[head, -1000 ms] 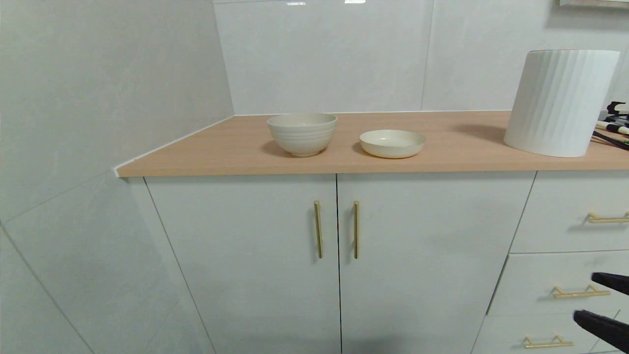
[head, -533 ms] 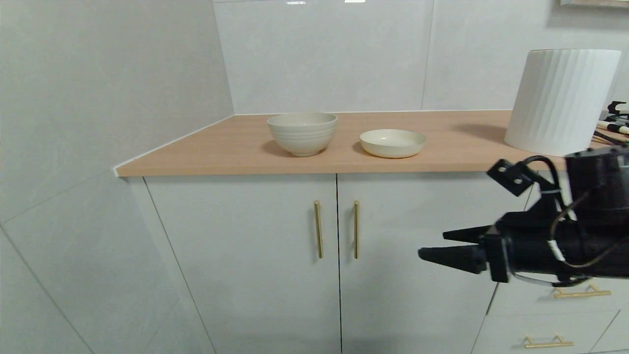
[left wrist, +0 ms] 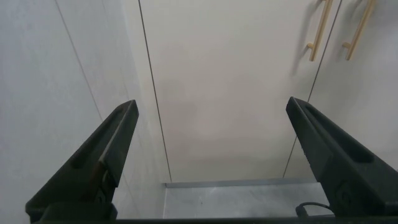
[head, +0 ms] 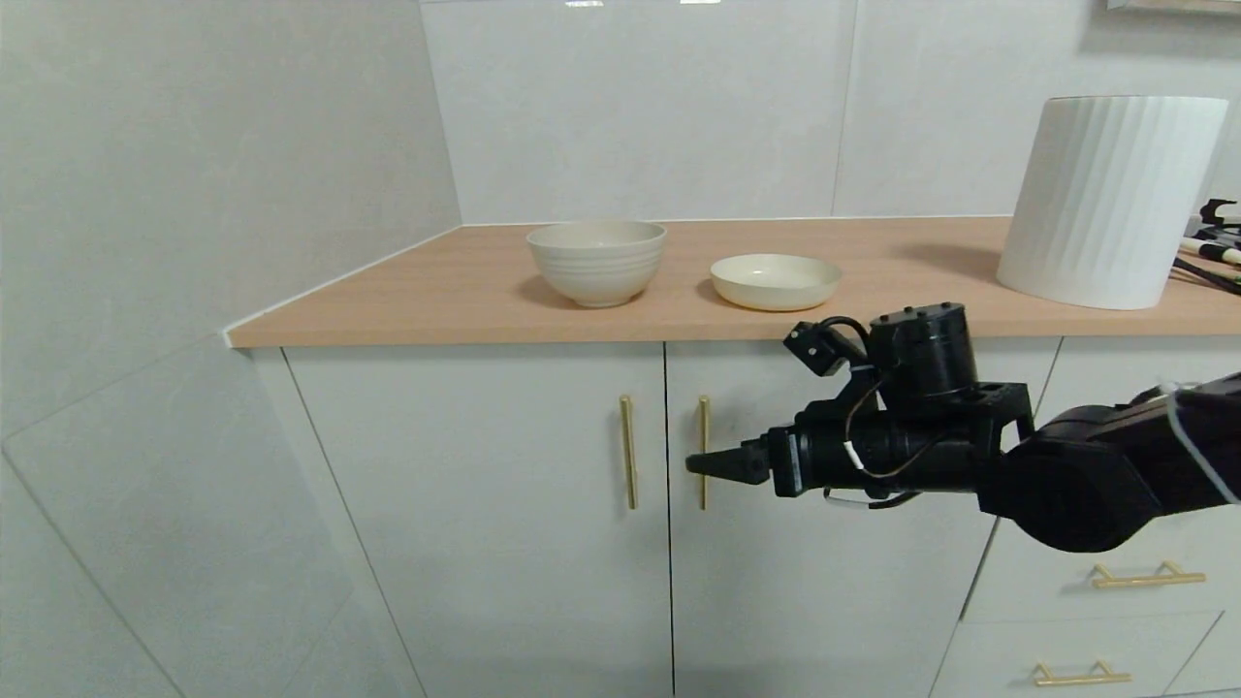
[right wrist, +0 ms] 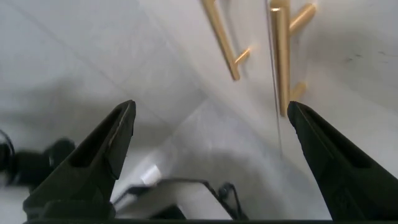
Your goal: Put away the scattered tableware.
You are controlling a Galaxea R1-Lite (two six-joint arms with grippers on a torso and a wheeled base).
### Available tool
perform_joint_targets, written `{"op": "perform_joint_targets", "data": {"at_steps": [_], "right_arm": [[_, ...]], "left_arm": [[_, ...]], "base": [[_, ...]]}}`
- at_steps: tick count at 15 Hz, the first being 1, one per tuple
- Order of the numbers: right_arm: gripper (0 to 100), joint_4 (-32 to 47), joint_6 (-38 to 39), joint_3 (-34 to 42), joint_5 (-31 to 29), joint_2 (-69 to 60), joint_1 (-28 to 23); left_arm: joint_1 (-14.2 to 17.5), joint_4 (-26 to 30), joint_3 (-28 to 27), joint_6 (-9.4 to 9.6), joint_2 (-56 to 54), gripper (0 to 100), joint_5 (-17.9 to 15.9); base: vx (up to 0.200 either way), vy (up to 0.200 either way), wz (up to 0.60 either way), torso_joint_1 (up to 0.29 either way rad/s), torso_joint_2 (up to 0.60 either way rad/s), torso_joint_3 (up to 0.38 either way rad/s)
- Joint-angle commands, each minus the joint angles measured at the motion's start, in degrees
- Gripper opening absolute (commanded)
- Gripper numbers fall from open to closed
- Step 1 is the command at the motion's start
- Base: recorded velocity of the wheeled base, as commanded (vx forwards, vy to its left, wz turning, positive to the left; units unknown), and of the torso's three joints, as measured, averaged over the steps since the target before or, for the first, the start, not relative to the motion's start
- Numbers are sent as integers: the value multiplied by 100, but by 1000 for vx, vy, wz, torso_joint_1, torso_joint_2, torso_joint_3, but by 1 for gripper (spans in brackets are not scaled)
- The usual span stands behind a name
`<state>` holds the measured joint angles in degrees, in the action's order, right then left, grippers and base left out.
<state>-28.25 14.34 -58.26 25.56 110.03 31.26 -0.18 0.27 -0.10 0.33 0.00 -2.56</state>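
Observation:
A deep ribbed cream bowl (head: 596,262) and a shallow cream dish (head: 776,281) stand side by side on the wooden counter (head: 436,291). Below it are two shut white cabinet doors with upright gold handles (head: 628,451). My right gripper (head: 700,463) hovers in front of the right door's handle (head: 703,427), well below the dish. In the right wrist view my right gripper (right wrist: 210,112) is open with nothing held, and that handle (right wrist: 280,56) is close ahead. My left gripper (left wrist: 211,106) is open and empty, low down, facing the foot of the cabinet with the handles (left wrist: 317,31) farther off.
A tall white ribbed container (head: 1110,199) stands on the counter at the right, with dark utensils (head: 1212,252) beside it. Drawers with gold pulls (head: 1149,579) lie right of the doors. A tiled wall (head: 194,291) closes the left side.
My right arm has swung leftward from the lower right edge, and its gripper now sits at the right door's handle. Bowl and dish have not moved.

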Motion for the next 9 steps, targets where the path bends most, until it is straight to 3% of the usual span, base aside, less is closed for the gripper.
{"op": "perform_joint_targets", "data": {"at_steps": [1, 4, 9], "right_arm": [[100, -366, 201, -1, -34, 528, 3], [100, -726, 228, -36, -385, 827, 12], [100, -1614, 693, -45, -482, 1205, 100]], "left_arm": [[1, 0, 1, 2, 0, 100, 1], [1, 0, 1, 2, 0, 100, 1], [1, 0, 1, 2, 0, 100, 1]], "base": [[0, 0, 0, 0, 0, 0], [0, 0, 0, 0, 0, 0], [0, 0, 0, 0, 0, 0]]}}
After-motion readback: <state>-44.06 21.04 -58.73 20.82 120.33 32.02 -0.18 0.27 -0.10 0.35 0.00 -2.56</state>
